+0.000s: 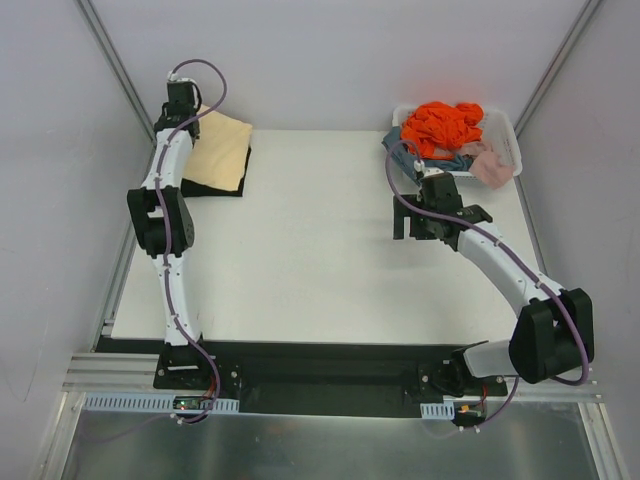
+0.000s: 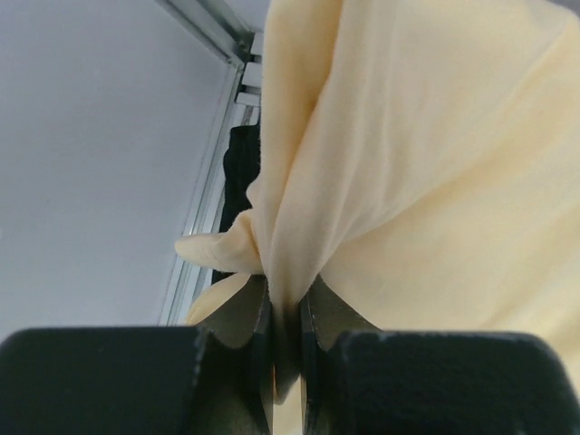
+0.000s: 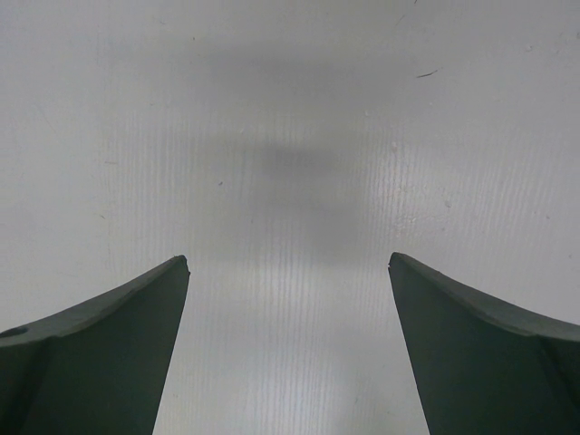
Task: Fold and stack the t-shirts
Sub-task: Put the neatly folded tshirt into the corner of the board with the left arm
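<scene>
The cream t-shirt (image 1: 218, 150) lies folded at the far left corner of the worktop (image 1: 320, 270), resting on top of the black t-shirt (image 1: 214, 190), whose dark edge shows along the cream one's near and right sides. The left gripper (image 2: 285, 304) is at that same far left corner, at the cream shirt's left edge, its jaws pressed nearly together on a bunched fold of the cream cloth, which fans out above the fingers in the left wrist view. The right gripper (image 3: 288, 263) hangs over the bare right-hand part of the worktop, well apart from both shirts, spread wide with nothing between its jaws. A white basket (image 1: 508, 128) of loose clothes sits at the worktop's far right corner.
</scene>
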You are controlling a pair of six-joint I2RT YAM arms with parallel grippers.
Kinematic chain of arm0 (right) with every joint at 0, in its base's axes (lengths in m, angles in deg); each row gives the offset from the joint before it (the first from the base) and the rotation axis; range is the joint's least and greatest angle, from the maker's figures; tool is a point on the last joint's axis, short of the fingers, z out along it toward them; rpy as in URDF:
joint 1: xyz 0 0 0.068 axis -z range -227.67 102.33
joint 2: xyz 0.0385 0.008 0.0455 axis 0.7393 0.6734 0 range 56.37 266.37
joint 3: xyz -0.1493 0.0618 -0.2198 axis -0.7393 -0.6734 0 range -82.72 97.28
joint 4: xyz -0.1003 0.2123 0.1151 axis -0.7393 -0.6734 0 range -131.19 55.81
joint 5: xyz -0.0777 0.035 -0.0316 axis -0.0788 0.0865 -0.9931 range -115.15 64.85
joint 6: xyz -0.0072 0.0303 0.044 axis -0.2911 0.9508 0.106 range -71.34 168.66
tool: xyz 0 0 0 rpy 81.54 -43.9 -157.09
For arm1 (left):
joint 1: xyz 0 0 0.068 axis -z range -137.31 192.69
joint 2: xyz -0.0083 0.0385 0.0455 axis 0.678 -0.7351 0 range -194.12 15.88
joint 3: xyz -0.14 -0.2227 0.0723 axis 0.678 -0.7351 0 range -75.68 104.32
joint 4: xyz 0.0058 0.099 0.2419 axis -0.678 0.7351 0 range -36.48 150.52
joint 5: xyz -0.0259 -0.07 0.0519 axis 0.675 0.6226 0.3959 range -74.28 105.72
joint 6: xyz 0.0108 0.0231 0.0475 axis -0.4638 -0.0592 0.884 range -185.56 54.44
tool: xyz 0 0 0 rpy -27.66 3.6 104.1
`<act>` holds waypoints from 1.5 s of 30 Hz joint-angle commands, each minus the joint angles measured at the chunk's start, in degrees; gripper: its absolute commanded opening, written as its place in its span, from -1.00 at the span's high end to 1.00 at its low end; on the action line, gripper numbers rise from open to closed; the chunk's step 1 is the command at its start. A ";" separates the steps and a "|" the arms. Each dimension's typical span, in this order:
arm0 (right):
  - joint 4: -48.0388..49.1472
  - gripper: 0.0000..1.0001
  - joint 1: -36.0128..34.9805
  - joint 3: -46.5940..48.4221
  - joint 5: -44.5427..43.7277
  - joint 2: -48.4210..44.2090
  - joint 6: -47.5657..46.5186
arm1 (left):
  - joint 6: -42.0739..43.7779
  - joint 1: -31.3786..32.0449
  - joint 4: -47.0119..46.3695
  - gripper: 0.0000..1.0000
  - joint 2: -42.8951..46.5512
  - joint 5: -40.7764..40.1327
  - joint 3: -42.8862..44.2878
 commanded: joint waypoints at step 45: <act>3.10 -0.93 1.49 -1.53 9.58 -9.01 5.42 | -27.71 9.66 -2.20 -0.98 44.76 8.38 -39.40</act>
